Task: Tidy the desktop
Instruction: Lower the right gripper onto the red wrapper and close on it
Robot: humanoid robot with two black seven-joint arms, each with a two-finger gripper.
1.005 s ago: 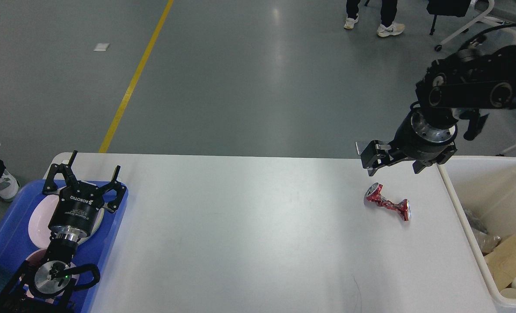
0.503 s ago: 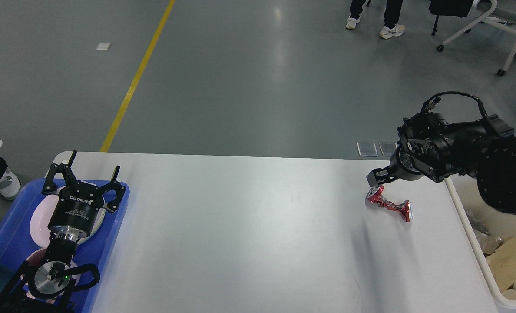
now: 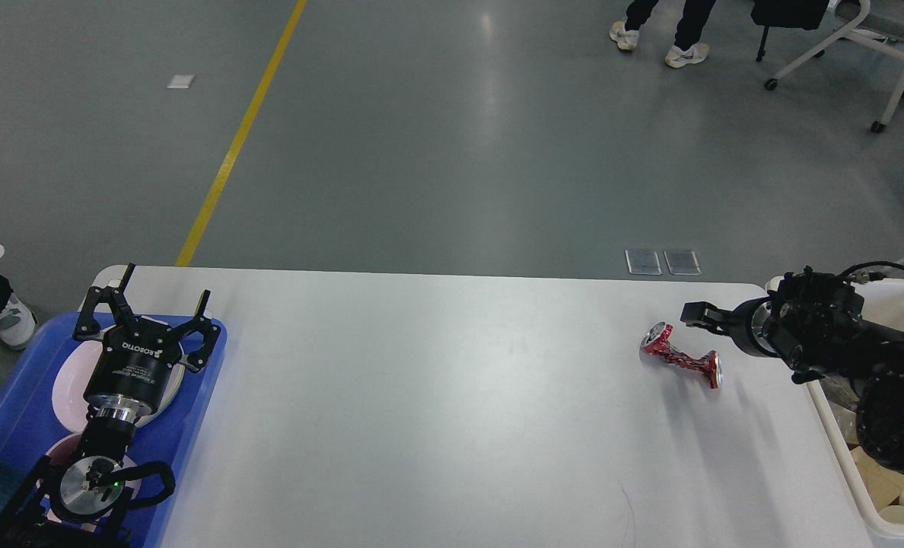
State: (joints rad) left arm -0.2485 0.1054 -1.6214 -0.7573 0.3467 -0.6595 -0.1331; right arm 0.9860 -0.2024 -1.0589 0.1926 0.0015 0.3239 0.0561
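The white desktop (image 3: 421, 403) fills the lower part of the view. A crushed red can (image 3: 679, 355) lies on it near the right end. My right gripper (image 3: 699, 313) is low over the table, just up and to the right of the can and apart from it. It is dark, and I can see a finger part reaching left, but I cannot tell its fingers apart. My left gripper (image 3: 146, 308) is open and empty, held above a pink plate (image 3: 68, 384) in the blue tray (image 3: 193, 434) at the table's left end.
A deep white bin (image 3: 840, 434) with cardboard and trash stands off the table's right end, partly behind my right arm. A second plate lies in the tray under my left arm. People's feet and a chair are on the floor far behind.
My right arm has come down and drawn back to the right, from above the can to low beside it. The can and my left arm have not moved.
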